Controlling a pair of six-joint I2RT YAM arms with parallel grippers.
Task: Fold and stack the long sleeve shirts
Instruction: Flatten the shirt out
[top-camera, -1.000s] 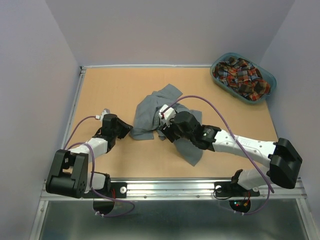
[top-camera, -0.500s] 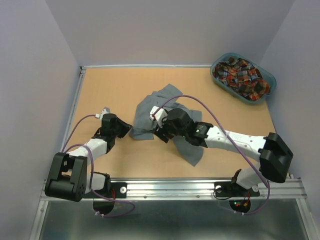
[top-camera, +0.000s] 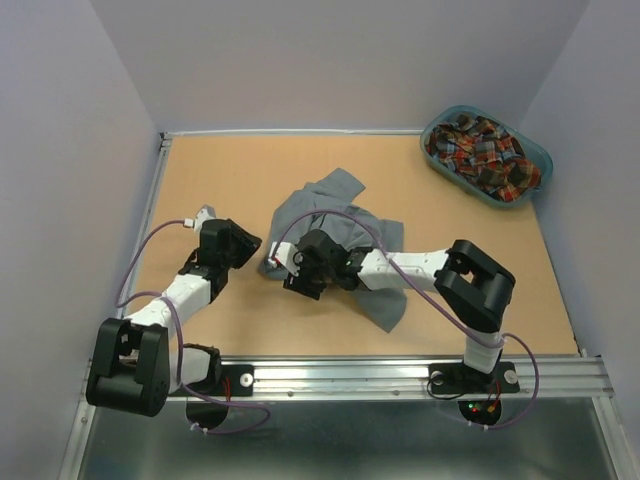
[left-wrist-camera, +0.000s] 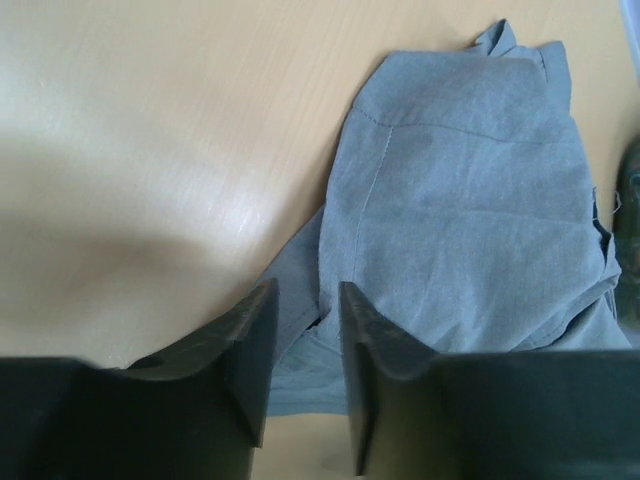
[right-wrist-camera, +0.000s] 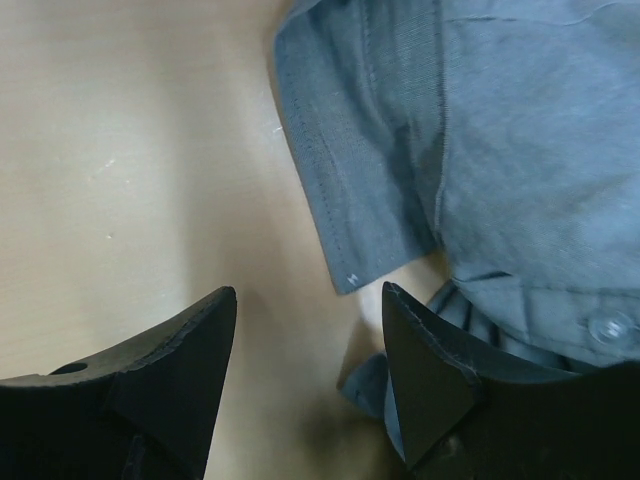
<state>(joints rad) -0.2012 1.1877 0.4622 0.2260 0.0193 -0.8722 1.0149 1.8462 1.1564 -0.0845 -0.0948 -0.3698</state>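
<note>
A plain grey shirt (top-camera: 335, 205) lies crumpled in the middle of the table. My left gripper (top-camera: 250, 247) sits at its left edge; in the left wrist view the left gripper (left-wrist-camera: 307, 290) is narrowly open, with the grey shirt (left-wrist-camera: 470, 200) hem lying under the gap, not pinched. My right gripper (top-camera: 298, 281) is at the shirt's near left corner. In the right wrist view the right gripper (right-wrist-camera: 310, 292) stands wide open over bare table beside a sleeve cuff (right-wrist-camera: 350, 200). The plaid shirt (top-camera: 485, 150) lies bunched in the basket.
A teal oval basket (top-camera: 546, 158) stands at the far right corner. The right arm's forearm lies across the near part of the grey shirt. Raised walls border the wooden table (top-camera: 230, 175), and a metal rail runs along the near edge.
The right arm swung left, carrying its gripper off the top of the grey shirt to its near left corner. The left gripper shifted slightly farther away and its jaws widened.
</note>
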